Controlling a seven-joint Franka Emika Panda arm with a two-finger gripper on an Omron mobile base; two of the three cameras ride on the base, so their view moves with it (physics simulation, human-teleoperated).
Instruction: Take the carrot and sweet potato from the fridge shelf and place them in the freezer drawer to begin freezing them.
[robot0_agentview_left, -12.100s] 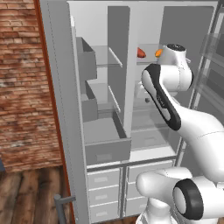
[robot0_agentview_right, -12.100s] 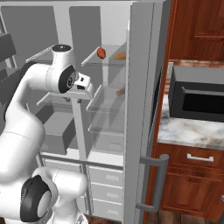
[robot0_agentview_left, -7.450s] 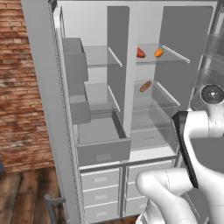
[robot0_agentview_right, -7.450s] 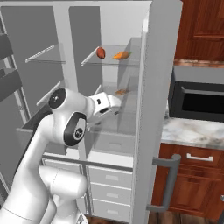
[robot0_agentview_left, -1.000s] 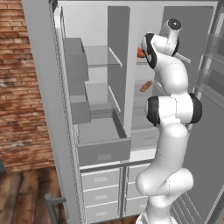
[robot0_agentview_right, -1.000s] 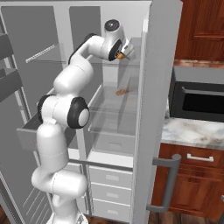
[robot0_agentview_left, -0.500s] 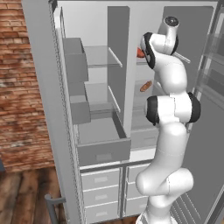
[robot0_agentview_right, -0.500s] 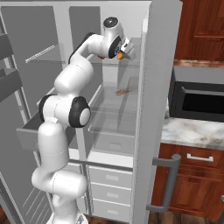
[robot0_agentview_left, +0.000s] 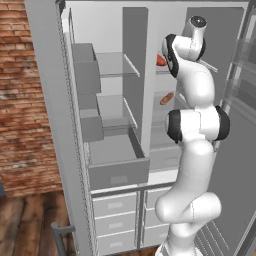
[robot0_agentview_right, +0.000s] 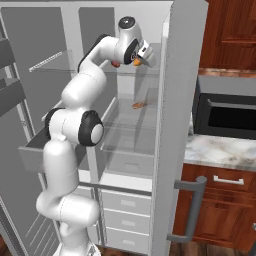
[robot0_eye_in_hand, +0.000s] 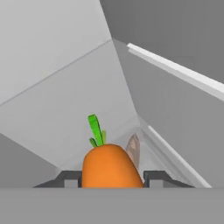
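The carrot (robot0_eye_in_hand: 109, 168), bright orange with a green top, sits between my gripper's (robot0_eye_in_hand: 111, 177) dark fingertips (robot0_eye_in_hand: 70, 178), and the jaws are shut on it. From the right base view the gripper (robot0_agentview_right: 142, 59) is up at the top fridge shelf (robot0_agentview_right: 150, 71) with the carrot (robot0_agentview_right: 136, 62) in it. The red-orange sweet potato (robot0_agentview_right: 115, 64) lies on that shelf just left of the hand, also visible as a red lump (robot0_agentview_left: 161, 60) behind the arm. The freezer drawer (robot0_agentview_left: 117, 160) stands pulled open lower down on the left, a grey bin (robot0_agentview_right: 30, 150).
A brownish-orange elongated piece (robot0_agentview_left: 166, 98) lies on the shelf below. The fridge door (robot0_agentview_right: 175, 125) stands open at the right, with a microwave (robot0_agentview_right: 227, 115) on the counter beyond it. Small pale drawers (robot0_agentview_left: 115, 220) sit under the freezer drawer.
The jaws have closed onto the carrot at the top shelf. The arm has hardly moved.
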